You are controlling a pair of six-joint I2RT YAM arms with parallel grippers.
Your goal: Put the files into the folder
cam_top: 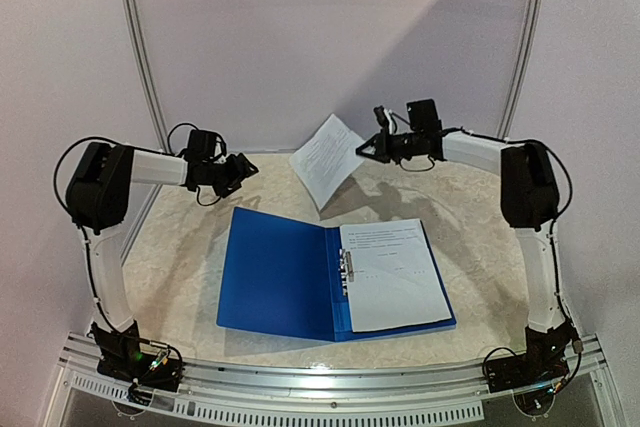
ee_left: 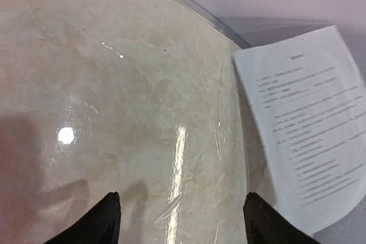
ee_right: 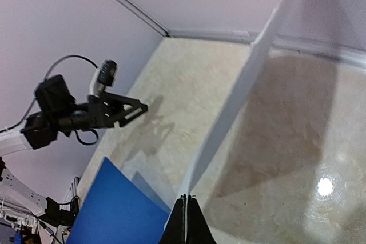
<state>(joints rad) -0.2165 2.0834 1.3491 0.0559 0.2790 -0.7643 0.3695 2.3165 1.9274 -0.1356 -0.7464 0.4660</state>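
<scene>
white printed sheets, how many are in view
2. One white printed paper sheet lies on the right half of the open blue plastic folder; the other sheet is held up at the far side, pinched by the shut right gripper. More may hide under the first.

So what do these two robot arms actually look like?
Both match: the left arm and right arm have white tube links, bulky black joint housings and thin black cables looping alongside. The left gripper and right gripper are black, each with two tapering fingers.

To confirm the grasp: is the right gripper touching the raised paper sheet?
Touching. The right wrist view shows the right gripper shut on the lower edge of the sheet.
</scene>
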